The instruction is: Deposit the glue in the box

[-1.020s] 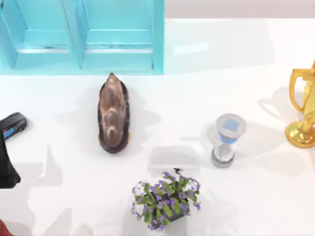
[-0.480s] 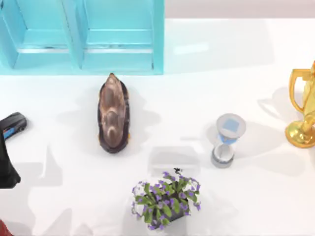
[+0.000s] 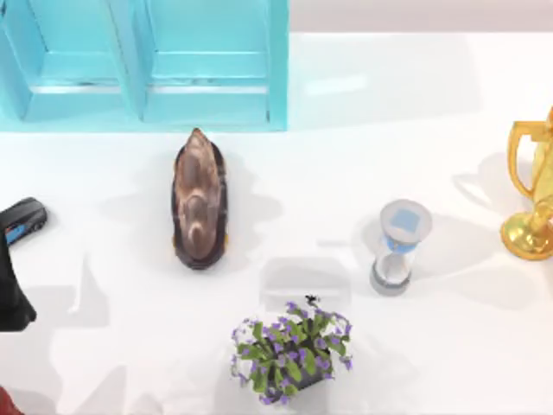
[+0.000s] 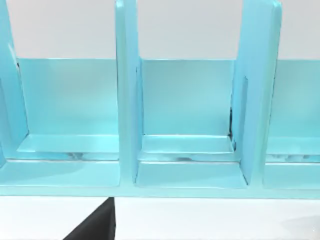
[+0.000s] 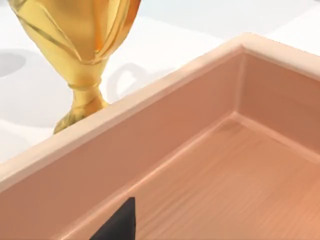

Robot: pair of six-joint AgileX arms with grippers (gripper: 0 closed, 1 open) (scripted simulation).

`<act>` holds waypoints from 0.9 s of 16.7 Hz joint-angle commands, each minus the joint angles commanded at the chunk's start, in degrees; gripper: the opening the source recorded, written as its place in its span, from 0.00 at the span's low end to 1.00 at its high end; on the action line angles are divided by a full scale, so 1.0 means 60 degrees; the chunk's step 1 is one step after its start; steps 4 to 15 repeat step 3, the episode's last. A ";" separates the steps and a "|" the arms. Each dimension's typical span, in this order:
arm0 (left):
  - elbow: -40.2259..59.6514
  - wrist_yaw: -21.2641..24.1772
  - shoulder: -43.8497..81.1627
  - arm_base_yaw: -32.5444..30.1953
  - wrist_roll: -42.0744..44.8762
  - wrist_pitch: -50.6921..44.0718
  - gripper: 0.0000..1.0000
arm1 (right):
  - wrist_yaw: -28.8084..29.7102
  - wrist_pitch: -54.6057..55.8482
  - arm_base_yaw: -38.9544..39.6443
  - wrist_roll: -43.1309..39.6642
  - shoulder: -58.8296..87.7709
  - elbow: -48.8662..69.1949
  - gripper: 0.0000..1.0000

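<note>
The glue is out of view. A wooden box with a light rim and an empty brown floor lies close under my right wrist camera. One dark fingertip of my right gripper pokes in over the box floor. My left arm rests at the table's left edge in the top view. Its wrist view faces the cyan shelf, with one dark fingertip at the picture's edge.
The cyan shelf stands at the back left. A brown oblong object lies in front of it. A blue-and-grey hourglass stands right of centre, a gold trophy at the right edge beside the box, and a purple-flowered pot plant at the front.
</note>
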 joint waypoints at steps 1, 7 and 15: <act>0.0000 0.0000 0.0000 0.0000 0.0000 0.0000 1.00 | 0.0000 0.0000 0.0000 0.0000 0.0000 0.0000 1.00; 0.0000 0.0000 0.0000 0.0000 0.0000 0.0000 1.00 | 0.0000 0.0000 0.0000 0.0000 0.0000 0.0000 1.00; 0.0000 0.0000 0.0000 0.0000 0.0000 0.0000 1.00 | 0.0000 0.0000 0.0000 0.0000 0.0000 0.0000 1.00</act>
